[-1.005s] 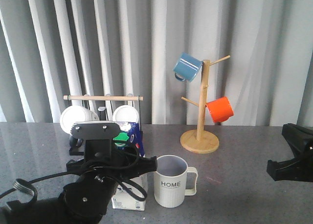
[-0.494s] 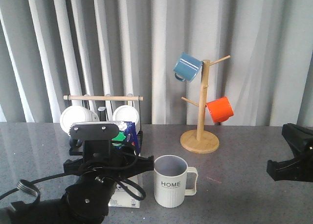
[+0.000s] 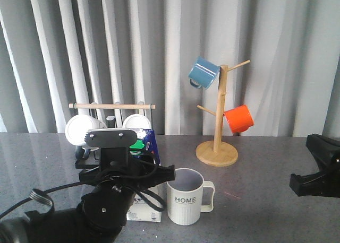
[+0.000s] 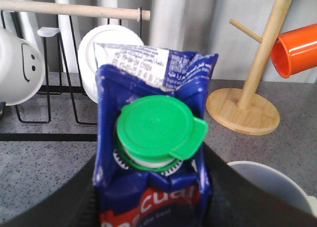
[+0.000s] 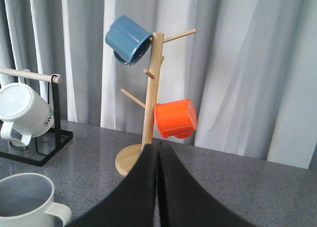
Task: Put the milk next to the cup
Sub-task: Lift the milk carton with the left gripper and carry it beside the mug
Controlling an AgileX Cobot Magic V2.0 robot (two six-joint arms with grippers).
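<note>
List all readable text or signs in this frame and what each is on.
"HOME": black letters on the cream ribbed mug.
"cual": partial white letters on the red band of the blue gable-top milk carton with green cap.
Fine print on the carton's top flap: too small to read.
Smiley face: white rack mug.

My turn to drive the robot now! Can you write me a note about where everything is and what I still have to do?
Left gripper: shut on the milk, holding it upright.
Right gripper: shut, empty, off to the right side.
Milk: just left of the cup, its base low at the table; I cannot tell if it is fully set down.
Cup: upright, handle to the right, in front of the mug tree.
Done: milk carried next to the cup.
Left: make sure it stands, open the left gripper, pull the arm back.
</note>
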